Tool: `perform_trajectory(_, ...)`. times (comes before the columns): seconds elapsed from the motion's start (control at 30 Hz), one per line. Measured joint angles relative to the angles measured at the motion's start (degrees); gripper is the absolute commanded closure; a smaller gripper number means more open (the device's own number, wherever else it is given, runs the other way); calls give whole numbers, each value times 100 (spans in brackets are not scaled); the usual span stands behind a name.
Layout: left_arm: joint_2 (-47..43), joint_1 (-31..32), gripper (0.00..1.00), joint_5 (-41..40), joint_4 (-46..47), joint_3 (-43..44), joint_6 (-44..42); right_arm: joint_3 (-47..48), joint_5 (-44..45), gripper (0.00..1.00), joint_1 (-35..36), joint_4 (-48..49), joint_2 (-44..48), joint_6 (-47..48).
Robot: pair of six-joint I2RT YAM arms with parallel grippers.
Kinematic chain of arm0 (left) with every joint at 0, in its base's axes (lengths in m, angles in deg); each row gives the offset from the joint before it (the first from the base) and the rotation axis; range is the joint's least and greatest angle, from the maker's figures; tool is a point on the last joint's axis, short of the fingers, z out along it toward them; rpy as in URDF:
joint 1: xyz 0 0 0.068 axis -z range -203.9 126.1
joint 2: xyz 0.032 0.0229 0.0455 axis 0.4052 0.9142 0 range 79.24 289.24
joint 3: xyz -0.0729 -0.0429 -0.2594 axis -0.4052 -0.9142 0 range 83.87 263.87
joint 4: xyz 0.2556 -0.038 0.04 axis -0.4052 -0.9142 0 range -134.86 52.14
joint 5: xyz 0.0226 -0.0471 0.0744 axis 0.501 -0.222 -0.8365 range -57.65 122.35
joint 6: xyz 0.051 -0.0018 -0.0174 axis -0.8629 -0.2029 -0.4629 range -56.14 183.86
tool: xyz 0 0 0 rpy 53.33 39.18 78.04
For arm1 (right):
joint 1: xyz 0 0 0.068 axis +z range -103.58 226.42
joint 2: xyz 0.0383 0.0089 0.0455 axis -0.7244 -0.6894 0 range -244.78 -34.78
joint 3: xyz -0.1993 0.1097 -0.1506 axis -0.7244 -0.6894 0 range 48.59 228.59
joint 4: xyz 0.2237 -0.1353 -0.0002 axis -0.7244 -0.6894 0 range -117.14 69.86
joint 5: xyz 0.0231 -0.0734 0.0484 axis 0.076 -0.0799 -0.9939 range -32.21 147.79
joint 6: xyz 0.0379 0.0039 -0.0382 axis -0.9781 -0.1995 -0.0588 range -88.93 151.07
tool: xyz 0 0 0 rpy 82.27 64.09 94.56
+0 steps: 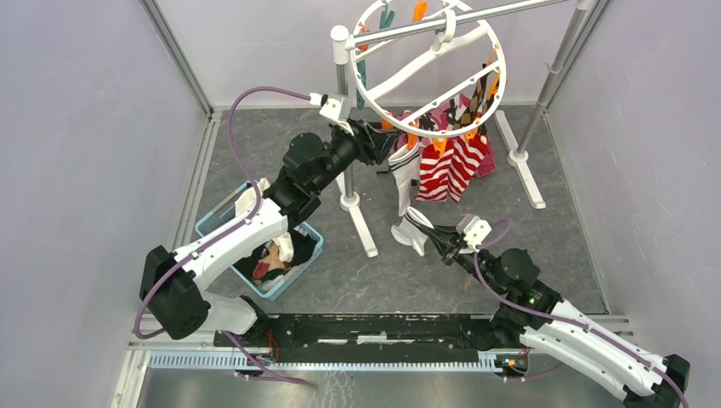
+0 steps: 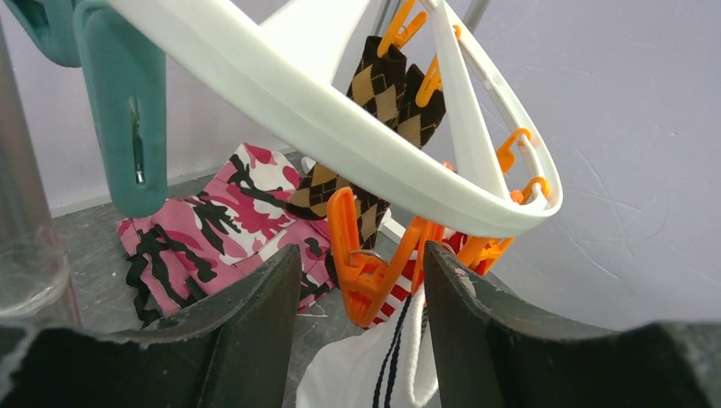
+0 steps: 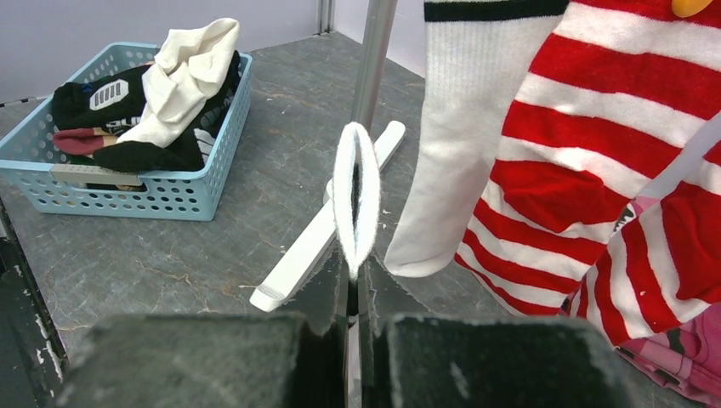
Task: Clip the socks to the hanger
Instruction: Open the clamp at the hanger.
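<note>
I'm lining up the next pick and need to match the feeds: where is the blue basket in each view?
Top external: blue basket sits left of centre, in the lower half.
Left wrist: not in it.
Right wrist: upper left, with clothes piled inside.
Shared landmark: the metal pole, at the far left edge in the left wrist view and top centre in the right wrist view.

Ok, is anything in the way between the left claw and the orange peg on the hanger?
Nothing visible is. The orange clothespin on the hanger sits right between the left gripper's open fingers, with the white sock hanging just under it.
</note>
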Motion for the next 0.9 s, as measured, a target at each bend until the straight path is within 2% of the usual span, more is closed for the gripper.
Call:
perform_trajectory(0.6, 122, 4, 47, 195, 103, 245, 2, 0, 98, 100, 0, -42, 111, 0)
perform_trajectory(0.7, 164, 4, 52, 212, 122, 278, 2, 0, 98, 100, 0, -52, 116, 0)
perform_trajectory(0.9, 192, 33, 71, 234, 149, 317, 0, 0, 101, 100, 0, -63, 122, 0)
